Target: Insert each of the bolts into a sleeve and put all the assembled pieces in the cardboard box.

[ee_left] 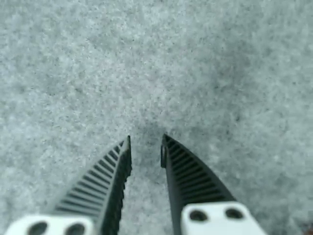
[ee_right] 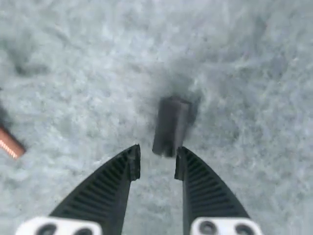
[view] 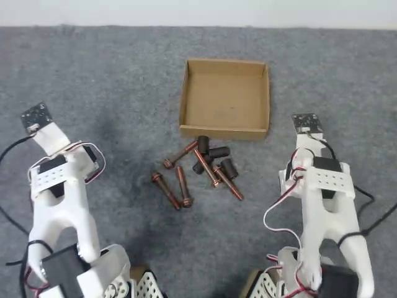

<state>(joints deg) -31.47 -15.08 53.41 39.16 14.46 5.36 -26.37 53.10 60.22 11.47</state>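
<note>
Copper-coloured metal bolts (view: 183,185) lie loose on the grey carpet (view: 124,81), heaped together with short black cylindrical sleeves (view: 219,151). The heap sits just in front of the near wall of the open brown cardboard box (view: 224,131), and every piece lies outside the box. Several bolts cross or touch sleeves; whether any bolt sits inside a sleeve cannot be told.

In the right wrist view, the right gripper (ee_right: 157,148) hangs over the carpet with its ribbed black fingers (ee_right: 115,181) a narrow gap apart, holding nothing. One black sleeve (ee_right: 171,125) lies just beyond the tips, in line with that gap, and the end of one bolt (ee_right: 10,144) shows well apart from it.

The left gripper (ee_left: 145,139) is also parted only narrowly and holds nothing, with bare carpet beneath it.

From above, the white left arm (view: 62,186) stands well apart from the heap on one side. The white right arm (view: 325,186) stands on the other side, near the box's front corner.
</note>
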